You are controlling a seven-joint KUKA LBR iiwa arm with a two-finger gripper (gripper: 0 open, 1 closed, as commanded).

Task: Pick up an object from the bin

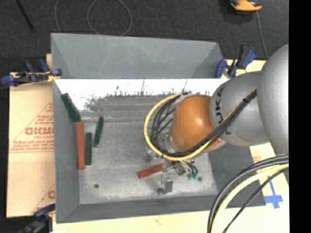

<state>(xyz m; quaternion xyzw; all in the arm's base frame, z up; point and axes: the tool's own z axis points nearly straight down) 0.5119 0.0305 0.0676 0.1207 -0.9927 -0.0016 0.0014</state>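
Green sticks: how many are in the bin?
3, all at the left: a dark green stick along the left wall, a second green stick further right, a third green stick beside the orange stick. The arm may hide more.

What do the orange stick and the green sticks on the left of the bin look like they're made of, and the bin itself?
Orange stick: likely plastic or painted wood; flat even colour, matte, straight edges.
Green sticks: probably the same; dull, no shine.
Bin: grey sheet metal, matte walls, floor scuffed and speckled.
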